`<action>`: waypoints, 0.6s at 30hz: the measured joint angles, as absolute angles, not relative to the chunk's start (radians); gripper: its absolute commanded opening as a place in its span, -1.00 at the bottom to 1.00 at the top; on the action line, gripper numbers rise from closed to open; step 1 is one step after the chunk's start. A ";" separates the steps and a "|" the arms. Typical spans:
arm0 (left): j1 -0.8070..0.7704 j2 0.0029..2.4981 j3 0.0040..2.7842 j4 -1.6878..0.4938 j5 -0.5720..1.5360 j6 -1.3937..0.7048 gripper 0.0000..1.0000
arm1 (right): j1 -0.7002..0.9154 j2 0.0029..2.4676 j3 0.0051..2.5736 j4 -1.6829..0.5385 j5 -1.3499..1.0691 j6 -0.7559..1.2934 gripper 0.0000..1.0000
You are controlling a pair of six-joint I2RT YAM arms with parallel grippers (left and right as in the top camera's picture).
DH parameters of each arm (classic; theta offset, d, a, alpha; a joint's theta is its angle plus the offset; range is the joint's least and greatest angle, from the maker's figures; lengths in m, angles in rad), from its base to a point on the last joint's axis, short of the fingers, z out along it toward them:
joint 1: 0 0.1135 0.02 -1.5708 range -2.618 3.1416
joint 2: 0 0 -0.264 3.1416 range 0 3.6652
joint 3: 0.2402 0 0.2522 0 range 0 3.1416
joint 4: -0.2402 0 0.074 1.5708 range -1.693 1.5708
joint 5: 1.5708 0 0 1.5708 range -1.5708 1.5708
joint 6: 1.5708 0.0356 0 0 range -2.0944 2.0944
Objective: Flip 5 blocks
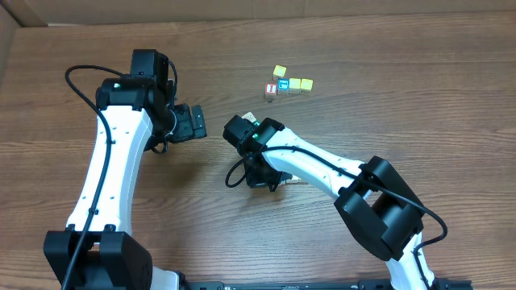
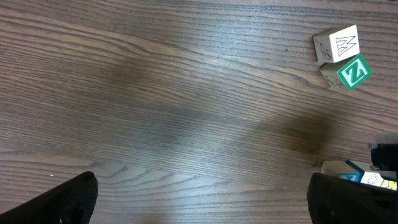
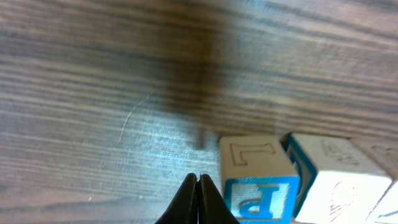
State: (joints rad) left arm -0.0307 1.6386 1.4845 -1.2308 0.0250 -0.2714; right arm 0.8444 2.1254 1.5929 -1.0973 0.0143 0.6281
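**Letters on the cubes**

The green cube [image 2: 353, 73] bears a green "Z" on its green-framed white face. The whitish cube [image 2: 339, 45] beside it shows an outlined letter, "M" or "W"; I cannot tell which. The blue cube [image 3: 260, 180] carries a blue "P" on its blue-framed white side and a faint outlined "L" on top. Letters on the far cubes [image 1: 288, 84] are too small to read.
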 measured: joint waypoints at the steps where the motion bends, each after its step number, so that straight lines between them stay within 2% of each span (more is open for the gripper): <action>1: -0.031 1.639 1.485 -1.231 0.025 -0.271 1.00 | 0.844 2.125 1.593 -1.100 0.007 0.628 -0.92; 18: -0.031 1.639 1.485 -1.231 0.025 -0.271 1.00 | 0.844 2.125 1.593 -1.106 0.046 0.636 -0.92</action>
